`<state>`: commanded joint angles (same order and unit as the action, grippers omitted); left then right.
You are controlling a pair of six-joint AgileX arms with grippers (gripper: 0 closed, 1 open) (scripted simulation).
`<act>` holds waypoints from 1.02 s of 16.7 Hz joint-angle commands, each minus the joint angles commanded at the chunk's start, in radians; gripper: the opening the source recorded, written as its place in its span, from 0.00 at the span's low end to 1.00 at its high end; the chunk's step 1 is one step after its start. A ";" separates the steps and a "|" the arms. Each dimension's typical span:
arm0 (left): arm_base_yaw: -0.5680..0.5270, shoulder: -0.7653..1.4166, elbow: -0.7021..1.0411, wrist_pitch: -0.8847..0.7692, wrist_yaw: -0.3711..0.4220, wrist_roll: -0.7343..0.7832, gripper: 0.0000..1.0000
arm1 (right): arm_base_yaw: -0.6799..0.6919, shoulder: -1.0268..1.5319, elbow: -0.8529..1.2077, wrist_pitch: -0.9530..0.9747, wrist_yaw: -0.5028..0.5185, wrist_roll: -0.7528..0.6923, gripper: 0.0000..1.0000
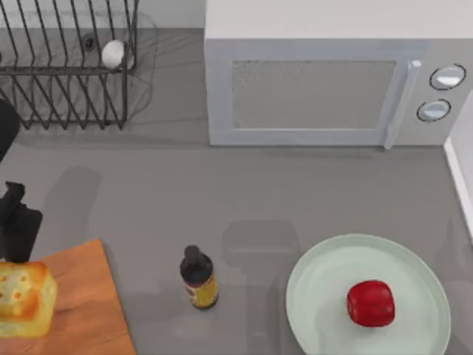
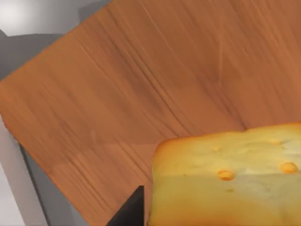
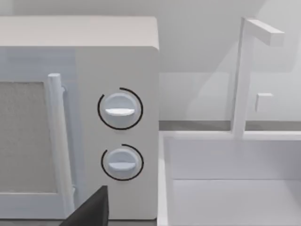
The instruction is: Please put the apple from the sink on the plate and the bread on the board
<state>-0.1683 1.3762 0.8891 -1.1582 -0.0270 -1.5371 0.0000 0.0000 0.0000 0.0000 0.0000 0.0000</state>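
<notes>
The apple [image 1: 371, 302] lay on the pale green plate [image 1: 318, 292] at the right of the worktop [image 1: 185, 200], a little right of the dish's middle, with nothing touching it. The left pincer held the bread [image 1: 24, 298] over the orange-brown board [image 1: 85, 296] at the top view's lower left, at the board's left side. Judged from how things lay, only the apple's placement looked done.

The left pincer [image 1: 18, 222] was at the far left edge, just beyond the bread and the board's corner; whether its fingers were apart or together could not be told. In the left wrist view the bread [image 2: 225, 176] showed close up against the board's grain [image 2: 141, 84], with a dark piece of the pincer beside it. The right wrist view looked at the microwave's [image 3: 80, 117] two dials and the white sink [image 3: 235, 179] beside it; the right pincer's state could not be told.

As for handling, the bread would likely be light and soft, liable to crush under a hard squeeze, so its flat opposite sides would be the place to hold it, gently. The apple looked glossy and firm, probably slippery, and best gripped across its widest part.

A dark bottle [image 1: 198, 279] stood between board and plate, apart from both, and a wire rack [image 1: 66, 66] stood at the back left.
</notes>
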 joint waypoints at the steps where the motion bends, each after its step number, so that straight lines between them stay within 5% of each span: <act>1: -0.001 0.003 -0.010 0.013 0.000 -0.001 0.00 | 0.000 0.000 0.000 0.000 0.000 0.000 1.00; 14: -0.008 0.032 -0.109 0.144 0.000 -0.010 0.00 | 0.000 0.000 0.000 0.000 0.000 0.000 1.00; 17: -0.008 0.032 -0.109 0.144 0.000 -0.010 0.23 | 0.000 0.000 0.000 0.000 0.000 0.000 1.00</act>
<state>-0.1759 1.4081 0.7799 -1.0143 -0.0272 -1.5467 0.0000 0.0000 0.0000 0.0000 0.0000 0.0000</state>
